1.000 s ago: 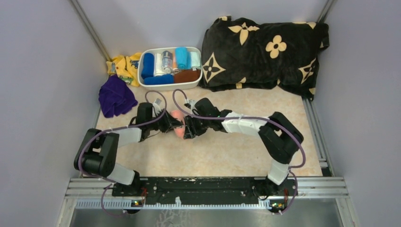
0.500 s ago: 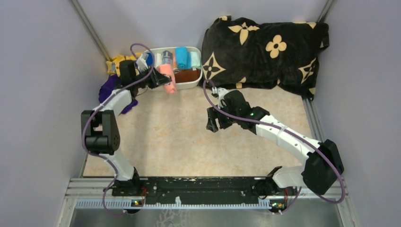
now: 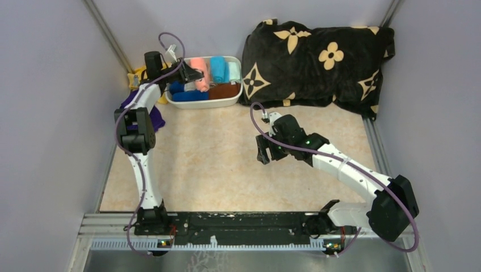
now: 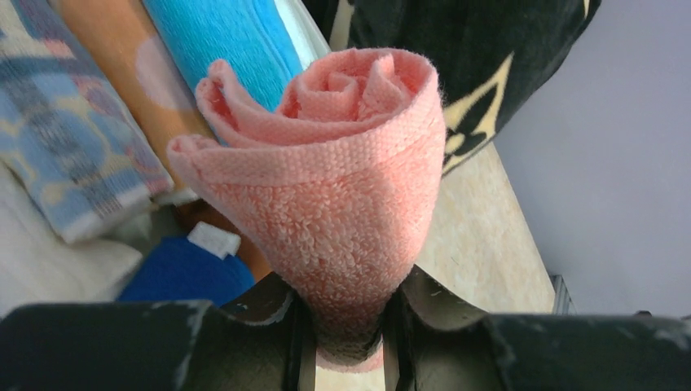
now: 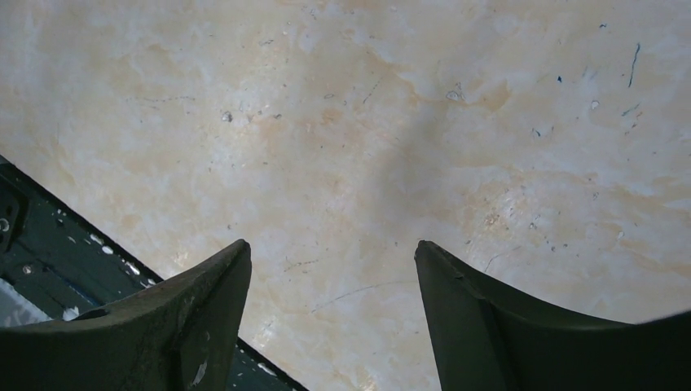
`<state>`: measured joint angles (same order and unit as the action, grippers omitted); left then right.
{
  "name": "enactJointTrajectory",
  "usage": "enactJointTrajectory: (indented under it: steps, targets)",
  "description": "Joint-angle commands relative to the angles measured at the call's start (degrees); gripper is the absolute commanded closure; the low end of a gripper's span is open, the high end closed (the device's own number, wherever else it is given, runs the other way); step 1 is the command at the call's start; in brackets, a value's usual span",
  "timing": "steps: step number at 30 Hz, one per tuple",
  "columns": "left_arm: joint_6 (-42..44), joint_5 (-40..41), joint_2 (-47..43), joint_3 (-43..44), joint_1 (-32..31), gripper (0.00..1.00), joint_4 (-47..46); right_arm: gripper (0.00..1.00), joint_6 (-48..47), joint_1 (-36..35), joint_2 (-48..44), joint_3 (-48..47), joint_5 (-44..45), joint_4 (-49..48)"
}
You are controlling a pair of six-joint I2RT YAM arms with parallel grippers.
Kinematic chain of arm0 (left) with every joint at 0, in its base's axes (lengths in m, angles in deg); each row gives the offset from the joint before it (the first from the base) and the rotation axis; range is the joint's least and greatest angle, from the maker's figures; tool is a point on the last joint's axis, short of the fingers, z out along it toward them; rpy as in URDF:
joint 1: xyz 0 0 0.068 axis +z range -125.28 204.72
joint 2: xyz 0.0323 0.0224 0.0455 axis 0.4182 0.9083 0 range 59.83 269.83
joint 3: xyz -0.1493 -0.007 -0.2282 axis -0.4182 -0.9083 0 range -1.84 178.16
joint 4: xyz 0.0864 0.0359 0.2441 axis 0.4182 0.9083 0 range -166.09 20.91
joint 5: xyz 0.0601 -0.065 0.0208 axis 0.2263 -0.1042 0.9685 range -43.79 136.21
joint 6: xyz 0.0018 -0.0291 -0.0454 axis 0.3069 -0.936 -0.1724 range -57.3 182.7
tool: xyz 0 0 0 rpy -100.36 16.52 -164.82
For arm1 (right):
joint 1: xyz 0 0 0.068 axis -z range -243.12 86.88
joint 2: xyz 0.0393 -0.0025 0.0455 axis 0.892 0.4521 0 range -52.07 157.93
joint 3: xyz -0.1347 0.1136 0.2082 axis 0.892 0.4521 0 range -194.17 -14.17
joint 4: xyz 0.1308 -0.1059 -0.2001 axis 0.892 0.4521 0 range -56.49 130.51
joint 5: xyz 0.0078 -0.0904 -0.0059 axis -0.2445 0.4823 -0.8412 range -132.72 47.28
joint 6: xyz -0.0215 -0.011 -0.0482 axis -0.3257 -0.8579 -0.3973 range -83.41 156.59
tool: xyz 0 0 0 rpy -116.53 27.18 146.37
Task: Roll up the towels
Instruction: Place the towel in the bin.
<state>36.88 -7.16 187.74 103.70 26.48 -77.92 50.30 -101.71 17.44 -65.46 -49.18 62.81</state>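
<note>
My left gripper (image 3: 194, 73) is shut on the rolled salmon pink towel (image 3: 199, 70) and holds it over the white bin (image 3: 233, 97) at the back left. In the left wrist view the pink roll (image 4: 342, 187) fills the middle, pinched between my fingers (image 4: 281, 314). The purple towel (image 3: 159, 120) lies unrolled by the left wall, mostly hidden behind my left arm. My right gripper (image 3: 264, 153) is open and empty above the bare table in the middle; in the right wrist view its fingers (image 5: 200, 301) stand wide apart.
The bin holds several rolled cloths: blue (image 3: 190, 96), brown (image 3: 224, 90), light blue (image 3: 217, 68). A yellow patterned cloth (image 3: 136, 75) lies left of the bin. A big black blanket with tan flowers (image 3: 317, 59) fills the back right.
My left gripper carried the pink roll from the table's middle up and back over the bin. My right gripper let go, opened and drew back to the right.
</note>
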Motion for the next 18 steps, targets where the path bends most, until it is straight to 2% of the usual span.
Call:
enactJointTrajectory:
  steps: [1,11,16,18]
  targets:
    - [0.64,-4.09,6.29,9.87,0.45,0.84,0.28,0.27,1.23,0.70,-1.88,0.43,1.68,-0.97]
    - [-2.12,-4.44,21.29,23.03,0.95,0.81,-3.52,0.27,3.79,0.71,-1.41,0.30,3.28,-0.19]
    - [-2.52,-2.17,25.81,26.22,0.99,0.70,-4.76,0.27,4.51,0.71,-1.07,-0.44,4.26,0.23]
    - [-2.29,-1.25,26.92,27.31,1.00,0.61,-4.81,0.27,4.70,0.70,-0.69,-0.76,4.31,0.24]
